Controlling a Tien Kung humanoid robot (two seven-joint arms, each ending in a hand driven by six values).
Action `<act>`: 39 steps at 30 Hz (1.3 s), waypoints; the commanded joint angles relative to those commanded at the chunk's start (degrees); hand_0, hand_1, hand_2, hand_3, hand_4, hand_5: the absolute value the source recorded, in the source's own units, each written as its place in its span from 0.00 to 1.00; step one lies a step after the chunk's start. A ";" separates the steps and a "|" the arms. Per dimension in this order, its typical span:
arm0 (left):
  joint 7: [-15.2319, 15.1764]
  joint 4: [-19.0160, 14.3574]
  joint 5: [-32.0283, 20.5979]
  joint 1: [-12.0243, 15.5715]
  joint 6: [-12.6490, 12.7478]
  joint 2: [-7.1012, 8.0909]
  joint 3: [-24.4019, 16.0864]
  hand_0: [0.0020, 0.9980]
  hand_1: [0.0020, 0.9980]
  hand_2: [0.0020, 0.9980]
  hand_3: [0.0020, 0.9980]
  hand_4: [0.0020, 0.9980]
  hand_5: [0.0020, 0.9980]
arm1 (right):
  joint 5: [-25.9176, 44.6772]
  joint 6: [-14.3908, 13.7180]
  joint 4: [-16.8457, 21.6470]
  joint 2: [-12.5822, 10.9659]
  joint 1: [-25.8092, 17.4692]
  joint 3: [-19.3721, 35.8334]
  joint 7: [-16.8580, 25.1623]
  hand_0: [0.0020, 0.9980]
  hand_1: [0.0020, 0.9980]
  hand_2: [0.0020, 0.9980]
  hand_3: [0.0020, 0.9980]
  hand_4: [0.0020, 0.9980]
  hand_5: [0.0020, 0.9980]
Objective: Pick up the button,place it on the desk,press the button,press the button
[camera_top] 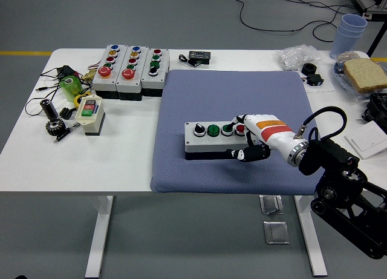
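Four buttons sit in a row on the grey rectangular button box (216, 138) lying on the blue-grey fabric mat (233, 100); right hand (253, 135) at its red-button end, fingers curled over that end, so press straight down, box kept flat.

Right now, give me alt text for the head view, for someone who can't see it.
The robot's right hand rests at the red-button end of a grey button box lying on a blue mat on a white table. Three more button boxes and small parts sit at the table's far left.
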 joint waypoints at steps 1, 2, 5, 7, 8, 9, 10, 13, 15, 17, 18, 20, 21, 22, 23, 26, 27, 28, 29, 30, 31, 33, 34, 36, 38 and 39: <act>-0.01 0.00 0.01 0.01 -0.01 0.00 0.02 0.65 0.64 0.63 0.55 0.32 0.86 | 0.15 -0.09 0.05 -0.02 -0.06 0.28 0.05 0.17 0.00 0.19 0.70 0.82 0.42; -0.02 0.00 0.06 0.05 -0.03 0.00 0.02 0.65 0.63 0.63 0.55 0.32 0.86 | 0.52 -0.35 0.05 -0.10 -0.31 1.05 0.15 0.17 0.00 0.19 0.70 0.82 0.42; -0.02 0.00 0.22 0.16 -0.06 -0.02 -0.04 0.65 0.63 0.63 0.55 0.32 0.86 | 1.85 -1.29 -0.34 -0.32 -1.13 2.84 0.61 0.17 0.00 0.19 0.70 0.82 0.42; -0.02 0.00 0.26 0.26 -0.06 -0.04 -0.02 0.65 0.63 0.63 0.55 0.32 0.86 | 3.69 -1.72 -0.89 -0.47 -1.84 3.97 1.17 0.17 0.00 0.19 0.70 0.82 0.42; -0.02 0.00 0.28 0.29 -0.05 -0.05 -0.01 0.65 0.63 0.63 0.55 0.32 0.86 | 4.58 -1.75 -1.09 -0.52 -2.10 4.39 1.35 0.22 0.00 0.25 0.71 0.82 0.42; -0.02 0.00 0.31 0.34 -0.04 -0.06 0.01 0.65 0.63 0.63 0.55 0.32 0.86 | 6.21 -1.81 -1.36 -0.59 -2.62 5.13 1.72 0.22 0.00 0.25 0.71 0.82 0.42; -0.02 0.00 0.34 0.38 -0.04 -0.07 0.02 0.65 0.63 0.63 0.55 0.32 0.86 | 7.84 -1.87 -1.55 -0.65 -3.09 5.83 2.06 0.22 0.00 0.25 0.71 0.82 0.42; -0.05 0.00 0.37 0.46 0.01 -0.07 0.12 0.65 0.63 0.63 0.55 0.32 0.86 | 13.99 -2.59 -1.68 -0.77 -4.74 8.18 3.35 0.22 0.00 0.25 0.71 0.82 0.42; -0.06 0.00 0.29 0.48 0.06 -0.09 0.21 0.65 0.63 0.63 0.55 0.32 0.86 | 18.12 -3.80 -1.57 -0.81 -6.00 10.05 4.27 0.35 0.20 0.40 0.75 0.83 0.42; -0.07 0.00 0.16 0.44 0.07 -0.08 0.33 0.65 0.63 0.63 0.55 0.32 0.86 | 21.71 -4.41 -1.42 -0.87 -6.87 11.57 4.90 0.35 0.20 0.40 0.75 0.83 0.42; -0.08 0.00 0.13 0.39 0.09 -0.07 0.35 0.65 0.63 0.63 0.55 0.32 0.86 | 23.32 -4.83 -1.33 -0.86 -7.34 12.32 5.26 0.35 0.20 0.40 0.75 0.83 0.42; -0.10 0.00 0.13 0.32 0.13 -0.05 0.32 0.65 0.63 0.63 0.55 0.32 0.86 | 25.72 -5.53 -1.23 -0.84 -7.98 13.43 5.75 0.35 0.20 0.40 0.75 0.83 0.42; -0.11 0.00 0.17 0.20 0.12 -0.04 0.28 0.65 0.63 0.63 0.55 0.32 0.86 | 27.86 -6.54 -1.17 -0.73 -8.62 14.37 6.53 0.53 0.53 0.66 0.78 0.84 0.42; -0.12 0.00 0.12 0.13 0.12 -0.03 0.33 0.65 0.63 0.63 0.55 0.32 0.86 | 29.44 -7.14 -1.12 -0.64 -9.04 14.94 7.09 0.53 0.53 0.66 0.78 0.84 0.42; -0.14 0.00 0.04 0.05 0.11 -0.03 0.41 0.65 0.63 0.63 0.55 0.32 0.86 | 31.97 -7.89 -1.06 -0.52 -9.52 15.66 7.90 0.53 0.53 0.66 0.78 0.84 0.42; -0.05 0.00 -0.13 -0.09 0.16 -0.01 0.30 0.65 0.63 0.63 0.55 0.32 0.86 | 38.22 -10.18 -0.83 -0.10 -10.66 16.99 11.37 0.53 0.53 0.66 0.78 0.84 0.42; -0.01 0.00 -0.13 -0.12 0.18 0.00 0.24 0.65 0.63 0.63 0.55 0.32 0.86 | 40.77 -10.85 -0.68 0.02 -10.96 17.32 12.91 0.75 0.71 0.81 0.80 0.84 0.42; 0.00 0.00 -0.13 -0.13 0.19 0.01 0.22 0.65 0.63 0.63 0.55 0.32 0.86 | 43.37 -11.11 -0.62 0.06 -11.09 17.46 13.96 0.75 0.71 0.81 0.80 0.84 0.42; 0.00 0.00 -0.14 -0.17 0.20 0.02 0.24 0.65 0.63 0.63 0.55 0.32 0.86 | 45.61 -11.69 -0.44 0.20 -11.42 17.85 15.44 0.75 0.71 0.81 0.80 0.84 0.42; 0.01 0.00 -0.15 -0.18 0.20 0.03 0.25 0.65 0.63 0.63 0.55 0.32 0.86 | 47.84 -11.90 -0.37 0.26 -11.54 17.99 16.36 0.75 0.71 0.81 0.80 0.84 0.42; -0.02 0.00 -0.13 -0.20 0.21 0.03 0.28 0.65 0.63 0.63 0.55 0.32 0.86 | 50.45 -12.49 -0.29 0.42 -11.96 18.49 17.99 0.75 0.71 0.81 0.80 0.84 0.42; -0.02 0.00 -0.14 -0.21 0.22 0.03 0.30 0.65 0.63 0.63 0.55 0.32 0.86 | 55.29 -12.88 -0.35 0.58 -12.26 18.87 19.17 0.79 0.75 0.82 0.79 0.83 0.43; -0.02 0.00 -0.16 -0.22 0.23 0.04 0.31 0.65 0.63 0.63 0.55 0.32 0.86 | 57.90 -13.18 -0.58 0.79 -12.65 19.39 19.93 0.79 0.75 0.82 0.79 0.83 0.43; -0.01 0.00 -0.18 -0.23 0.24 0.04 0.30 0.65 0.63 0.63 0.55 0.32 0.86 | 62.37 -13.34 -0.90 0.98 -13.06 19.96 20.47 0.79 0.75 0.82 0.79 0.83 0.43; 0.00 0.00 -0.12 -0.27 0.26 0.05 0.33 0.65 0.63 0.63 0.55 0.32 0.86 | 67.21 -14.33 -1.19 1.26 -13.93 20.72 21.31 0.79 0.75 0.82 0.79 0.83 0.43; 0.01 0.00 -0.10 -0.28 0.26 0.06 0.33 0.65 0.63 0.63 0.55 0.32 0.86 | 69.44 -14.82 -1.26 1.40 -14.27 20.97 21.80 0.78 0.73 0.79 0.78 0.82 0.43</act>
